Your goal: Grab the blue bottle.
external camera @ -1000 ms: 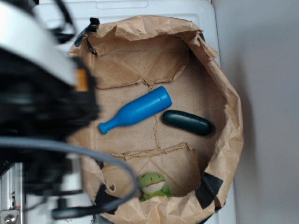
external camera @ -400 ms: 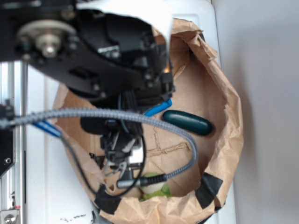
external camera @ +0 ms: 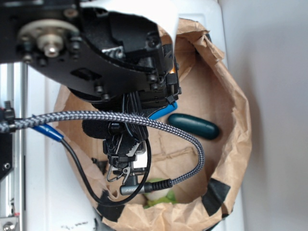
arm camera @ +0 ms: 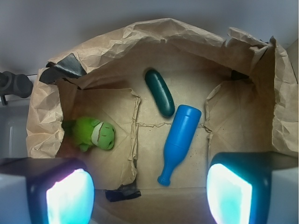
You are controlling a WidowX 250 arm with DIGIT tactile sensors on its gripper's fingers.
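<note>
The blue bottle [arm camera: 180, 140] lies flat on the brown paper floor, its narrow neck towards the camera in the wrist view. My gripper [arm camera: 149, 199] hangs above it and is open. Its two glowing pads [arm camera: 70, 198] stand wide apart at the bottom corners of that view, with nothing between them. The bottle's neck tip sits just above the gap between the pads, a little right of centre. In the exterior view my arm [external camera: 110, 62] covers nearly the whole bottle. Only a thin blue sliver of the blue bottle [external camera: 164, 110] shows at the arm's edge.
A dark green capsule [arm camera: 159, 92] lies just past the bottle's wide end, and shows in the exterior view too [external camera: 193, 126]. A green plush toy [arm camera: 96, 134] sits in the left corner. Crumpled paper walls [arm camera: 117, 42] ring the floor. A braided cable [external camera: 192, 144] loops over it.
One second ago the arm was at the left and the bottle lay uncovered. The arm has since swung over the bin and hides the bottle. Since 0.4 s ago it has barely moved.
</note>
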